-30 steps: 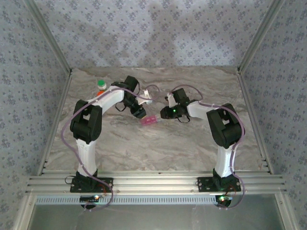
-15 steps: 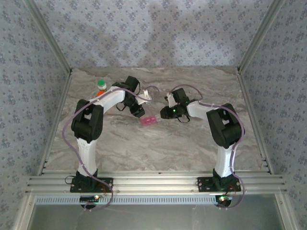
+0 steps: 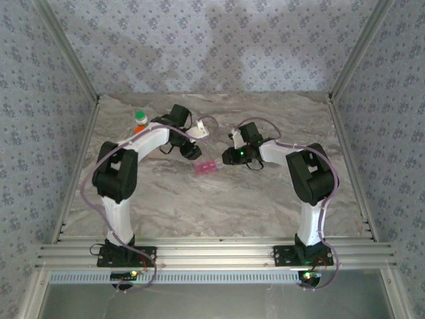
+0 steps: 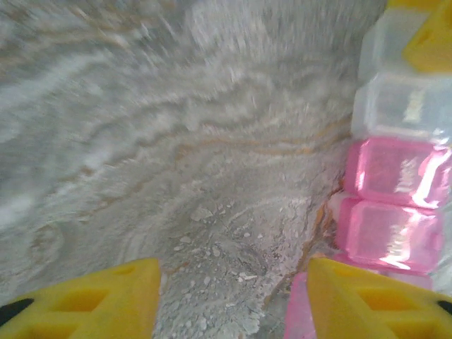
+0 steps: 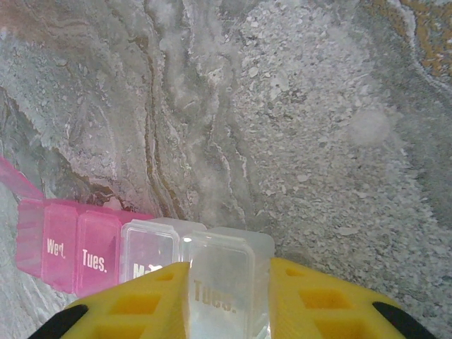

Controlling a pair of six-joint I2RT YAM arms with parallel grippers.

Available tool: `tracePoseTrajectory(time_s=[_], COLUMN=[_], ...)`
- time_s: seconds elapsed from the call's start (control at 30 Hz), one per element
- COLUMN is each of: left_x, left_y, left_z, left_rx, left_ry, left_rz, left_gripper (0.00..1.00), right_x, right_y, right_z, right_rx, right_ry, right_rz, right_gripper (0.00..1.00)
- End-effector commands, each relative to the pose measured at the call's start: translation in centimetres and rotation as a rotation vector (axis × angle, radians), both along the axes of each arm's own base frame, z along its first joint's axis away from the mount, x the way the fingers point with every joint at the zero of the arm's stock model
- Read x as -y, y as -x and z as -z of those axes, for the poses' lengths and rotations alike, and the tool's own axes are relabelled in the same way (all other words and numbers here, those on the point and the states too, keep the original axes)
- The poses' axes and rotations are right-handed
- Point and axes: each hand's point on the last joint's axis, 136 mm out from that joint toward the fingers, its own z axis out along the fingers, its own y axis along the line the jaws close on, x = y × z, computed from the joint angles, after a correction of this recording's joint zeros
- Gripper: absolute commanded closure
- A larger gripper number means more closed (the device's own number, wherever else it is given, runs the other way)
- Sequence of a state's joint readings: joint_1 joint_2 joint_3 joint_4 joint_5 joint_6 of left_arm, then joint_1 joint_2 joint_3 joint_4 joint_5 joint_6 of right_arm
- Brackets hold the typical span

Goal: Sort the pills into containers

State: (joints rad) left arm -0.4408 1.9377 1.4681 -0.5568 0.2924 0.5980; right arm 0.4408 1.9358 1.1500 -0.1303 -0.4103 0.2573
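Inspector: Since a second ago, overhead, your left gripper (image 3: 192, 152) has drawn back from the pill box (image 3: 207, 167) toward the bottle (image 3: 140, 118). Count: one box, one bottle. The box lies flat on the table (image 3: 252, 199), its long axis running across between the arms, pink end toward your left arm.

Operator: And the left wrist?

Inspector: Jaws stand apart over bare marble, gripping nothing. The box (image 4: 395, 176) lies just right of the fingers (image 4: 374, 300).

Operator: Right wrist?

Inspector: Your right gripper (image 5: 229, 300) is clamped on the box's clear end. I judge the left must come back rightward to reach the pink compartments.
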Motion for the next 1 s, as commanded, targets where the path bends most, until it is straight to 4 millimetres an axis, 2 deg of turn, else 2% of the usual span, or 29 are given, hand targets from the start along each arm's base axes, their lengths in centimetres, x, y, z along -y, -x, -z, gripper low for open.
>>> tracePoseTrajectory(time_s=[0.0,0.07,0.17,0.3,0.47,0.67,0.97], left_x=[2.1,2.6,3.6,4.2,4.0,3.7,3.6], left_y=[0.4,1.9,4.1,5.5,6.1,5.7,4.4], left_z=[-7.0,-7.0,-5.4,-3.3,-1.1,1.1,2.1], left_rx=[0.178,0.215,0.216,0.164,0.090,0.040,0.027], left_ry=[0.175,0.166,0.103,0.072,0.018,-0.066,-0.120], left_rz=[0.035,0.077,0.144,0.172,0.186,0.205,0.191], left_gripper=[0.39,0.34,0.27,0.27,0.30,0.30,0.30], right_x=[3.4,3.4,3.3,3.2,3.3,3.4,3.3], right_y=[4.3,4.3,4.2,4.3,4.2,4.3,4.2], right_z=[6.4,6.3,6.1,6.0,6.0,5.9,5.9], right_rx=[-0.208,-0.206,-0.205,-0.208,-0.208,-0.206,-0.206], right_ry=[0.163,0.160,0.149,0.137,0.138,0.135,0.133], right_rz=[0.038,0.039,0.044,0.045,0.047,0.048,0.046], right_gripper=[0.68,0.68,0.68,0.69,0.69,0.69,0.69])
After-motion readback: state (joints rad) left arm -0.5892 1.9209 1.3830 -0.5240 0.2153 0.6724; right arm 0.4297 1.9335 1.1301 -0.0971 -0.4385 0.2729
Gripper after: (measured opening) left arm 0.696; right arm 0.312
